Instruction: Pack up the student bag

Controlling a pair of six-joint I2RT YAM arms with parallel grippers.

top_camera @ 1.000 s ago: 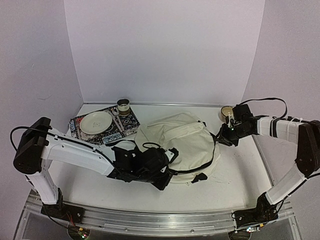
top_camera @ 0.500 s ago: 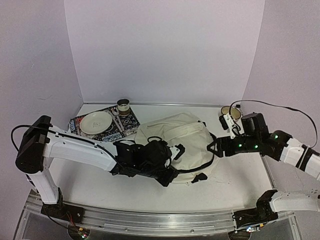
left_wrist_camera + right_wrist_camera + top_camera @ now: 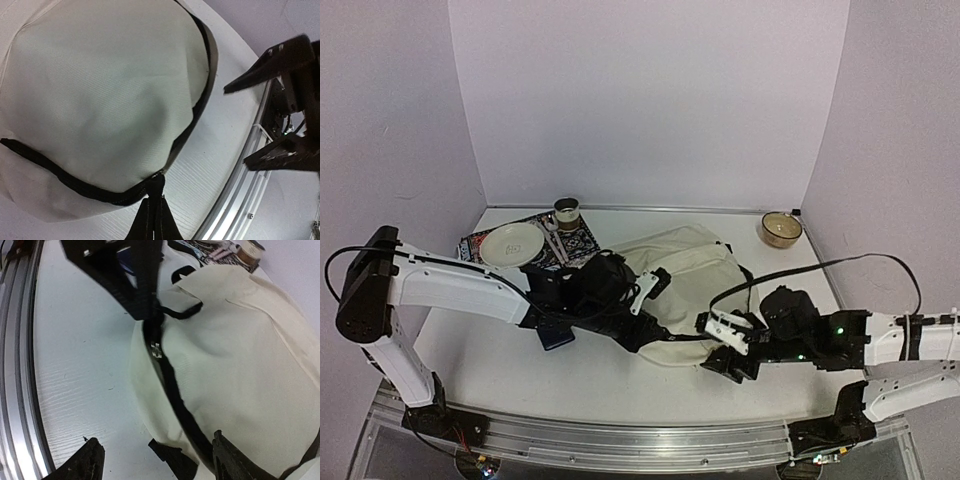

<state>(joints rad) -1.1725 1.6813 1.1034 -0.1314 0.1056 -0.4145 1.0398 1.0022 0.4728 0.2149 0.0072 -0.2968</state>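
The student bag [image 3: 695, 275] lies flat near the middle of the white table [image 3: 500, 375], its cream fabric puffed up. A black zipper [image 3: 172, 390] runs along the bag's edge between 6 and 8 o'clock.

The left arm reaches in from 9 o'clock, low across the tabletop. The left gripper [image 3: 155, 192] sits at the bag's 7 o'clock edge. Its jaws are pressed together on the zipper, right where the two black runs of tape meet. The small metal slider [image 3: 156, 349] shows just beyond the fingertips in the right wrist view.

The right arm comes from 4 o'clock, with its forearm close to the table. The right gripper [image 3: 156, 442] is at the bag's 6 o'clock edge, facing the left one. Its jaws are spread wide and hold nothing. One finger is over bare table, and the other is at the bag's hem, though I cannot tell whether it touches. A black buckle [image 3: 172, 460] pokes out from under the bag between the fingers.

A patterned placemat [image 3: 585, 247] lies at 10 o'clock on the table, and the bag's far-left corner is just beside it. A pale plate [image 3: 512, 244] and a spoon [image 3: 556, 243] rest on the mat, with a small cup [image 3: 567, 211] at its far edge. A tan bowl [image 3: 781, 229] stands at 1 o'clock, well apart from the bag. A dark blue flat thing [image 3: 558, 337] shows under the left forearm, and I cannot tell what it is.
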